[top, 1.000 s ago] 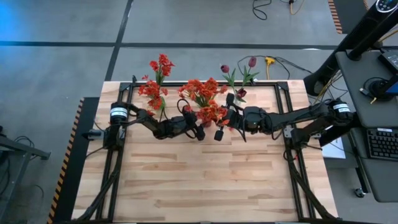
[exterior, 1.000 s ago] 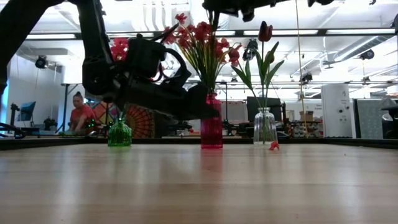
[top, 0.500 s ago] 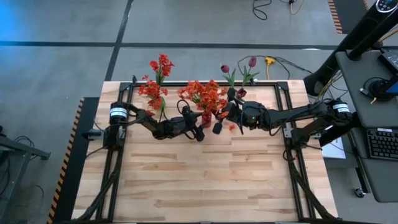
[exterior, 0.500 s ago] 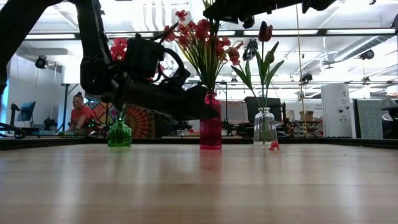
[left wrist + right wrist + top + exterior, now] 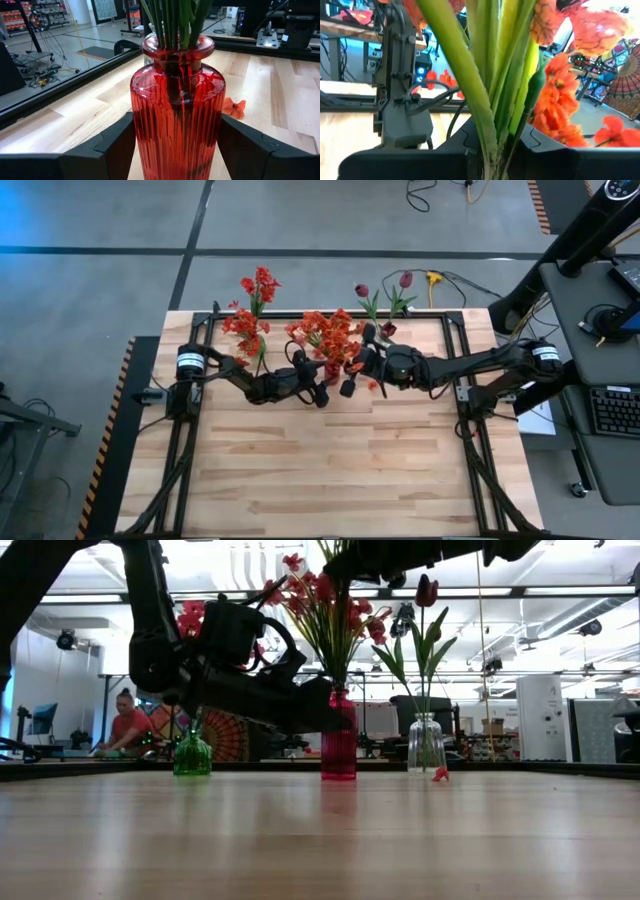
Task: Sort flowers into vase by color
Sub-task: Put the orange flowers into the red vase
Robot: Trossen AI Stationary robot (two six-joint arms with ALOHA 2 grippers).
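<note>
Wooden table point(image 5: 330, 470), three vases along its far edge.

Left arm reaches in low from the left; left gripper point(image 5: 322, 393) sits at the middle of the red vase point(image 5: 340, 745), fingers point(image 5: 115, 145) set either side of the glass. Wrist view shows them close against the vase walls, contact likely but not certain. No change in its place over the last second.

Right arm reaches across from the right, high above the table. Right gripper point(image 5: 347, 386) has moved only slightly since a second ago and now sits over the red vase, closed on a bunch of green stems point(image 5: 492, 100) with orange-red blooms point(image 5: 560, 107). In the low view its dark body has shifted slightly down at the top edge.

Orange-red flowers point(image 5: 328, 335) stand in the red vase, centre. Red flowers point(image 5: 250, 310) in the green vase point(image 5: 192, 755), left. Maroon flowers point(image 5: 427, 590) in the clear vase point(image 5: 426, 745), right. These are unchanged.

One loose orange bloom point(image 5: 234, 107) lies on the table beside the red vase.

A person point(image 5: 125, 720) sits in the room behind.
</note>
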